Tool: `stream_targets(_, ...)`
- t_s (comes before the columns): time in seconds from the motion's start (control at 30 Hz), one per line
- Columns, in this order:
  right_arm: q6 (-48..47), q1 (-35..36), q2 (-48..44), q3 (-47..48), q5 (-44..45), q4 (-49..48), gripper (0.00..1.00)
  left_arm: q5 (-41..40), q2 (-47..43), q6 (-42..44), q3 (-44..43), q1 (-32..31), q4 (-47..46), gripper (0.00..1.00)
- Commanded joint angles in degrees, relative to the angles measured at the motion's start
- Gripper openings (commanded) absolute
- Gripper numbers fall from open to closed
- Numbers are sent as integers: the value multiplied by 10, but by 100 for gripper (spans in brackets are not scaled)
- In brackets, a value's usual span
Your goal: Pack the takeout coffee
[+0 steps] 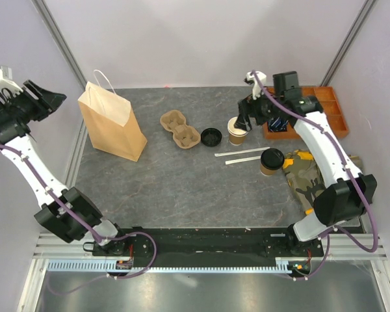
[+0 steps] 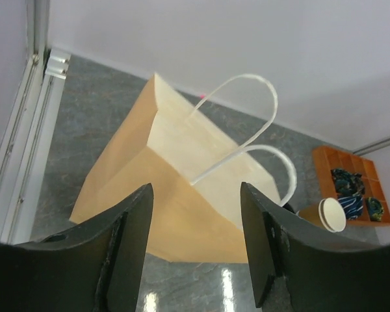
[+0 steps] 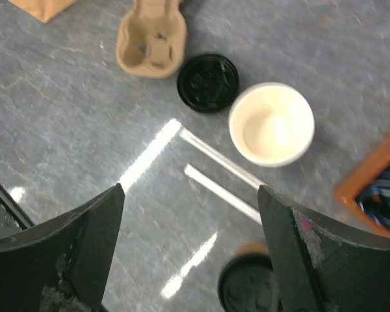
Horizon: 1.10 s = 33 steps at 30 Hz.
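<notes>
Right hand: the right hand (image 3: 190,188) is spread wide with nothing in it. I see it poised above the open cup (image 1: 236,135), which lies beyond its fingertips and not between them.
Left hand: the left hand (image 2: 195,188) is parted and holds nothing. It hangs beside the paper bag (image 1: 110,127), well away from the cups.
Open cup: upright on the worktop (image 1: 182,188), right of centre. The loose lid (image 1: 211,136) is just to its left and the orange tray (image 1: 331,110) is near on its right.
Lidded cup: the lidded cup (image 1: 272,160) stands upright, nearer the arm bases, just beside the camouflage cloth (image 1: 302,172).
In the way: the straws (image 1: 242,153), in white wrappers, lie flat between the two cups. The loose lid sits between the open cup and the cup carrier (image 1: 180,129).
Carrier: brown moulded pulp, two wells showing, centre of the worktop. Both cups stand apart from it.
Bag: tan paper with white handles, standing at far left with its mouth up.
Tray: compartments hold dark blue and white items (I cannot make out what they are).
Writing: there may be raised marks on the loose lid, but they are too blurred for me to read.
Count: two cups, two black lids (one loose, one fitted), two straws, one carrier, one bag, one tray, one cloth.
</notes>
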<state>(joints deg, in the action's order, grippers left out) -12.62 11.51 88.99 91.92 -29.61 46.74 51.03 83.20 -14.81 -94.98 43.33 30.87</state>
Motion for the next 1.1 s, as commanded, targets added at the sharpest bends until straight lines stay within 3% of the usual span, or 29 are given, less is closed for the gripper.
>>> stream_targets(0.0,36,61,24,29,45,-75,90,-5,-55,111,40,-3,25,64)
stream_targets(0.3,30,199,181,145,104,-123,79,10,-137,137,132,-7,24,68)
stream_targets(0.43,-19,257,228,150,89,-154,67,52,-152,141,135,-7,22,70)
stream_targets(0.57,-40,287,291,178,130,-160,56,106,-158,130,131,-7,16,72)
stream_targets(0.63,-32,288,311,193,127,-157,55,113,-167,124,133,-9,10,73)
stream_targets(1.07,-206,291,383,166,89,-140,58,144,-173,97,130,-25,-5,76)
